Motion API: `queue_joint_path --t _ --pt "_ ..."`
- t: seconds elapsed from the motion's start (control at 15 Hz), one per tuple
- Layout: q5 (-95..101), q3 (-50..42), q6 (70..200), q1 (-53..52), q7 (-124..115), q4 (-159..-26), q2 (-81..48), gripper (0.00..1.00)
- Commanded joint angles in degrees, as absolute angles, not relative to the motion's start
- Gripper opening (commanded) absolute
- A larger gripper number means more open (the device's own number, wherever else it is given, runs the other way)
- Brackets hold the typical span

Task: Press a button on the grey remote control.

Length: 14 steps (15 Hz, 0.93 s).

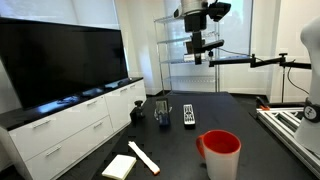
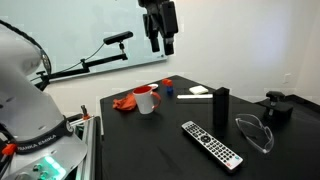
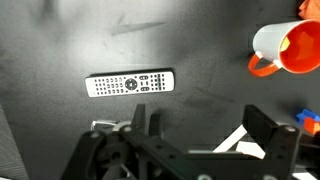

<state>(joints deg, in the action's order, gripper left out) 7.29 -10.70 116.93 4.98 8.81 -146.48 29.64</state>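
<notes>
The grey remote control (image 1: 189,114) lies flat on the dark table, its face with rows of dark buttons turned up. It shows in both exterior views (image 2: 211,143) and in the wrist view (image 3: 130,84). My gripper (image 1: 198,56) hangs high above the table, well clear of the remote, and also shows in an exterior view (image 2: 160,44). In the wrist view the gripper (image 3: 205,135) is open and empty, and the remote lies up and to the left of its fingers.
A red-and-white mug (image 1: 220,150) (image 2: 146,100) (image 3: 285,48) stands on the table. A long white bar (image 1: 143,157) (image 2: 197,91), a white pad (image 1: 119,166), a dark upright object (image 2: 220,104) and clear glasses (image 2: 255,132) lie around. A TV (image 1: 60,55) stands on a white cabinet beside the table.
</notes>
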Motion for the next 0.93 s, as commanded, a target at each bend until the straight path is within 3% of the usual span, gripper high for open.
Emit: queue_joint_path --t 0.0,0.87 --pt "6.10 -11.41 118.81 6.11 10.22 -145.42 27.42 1.00" --pt "6.28 -12.93 122.24 9.64 10.10 -144.91 22.88 0.98"
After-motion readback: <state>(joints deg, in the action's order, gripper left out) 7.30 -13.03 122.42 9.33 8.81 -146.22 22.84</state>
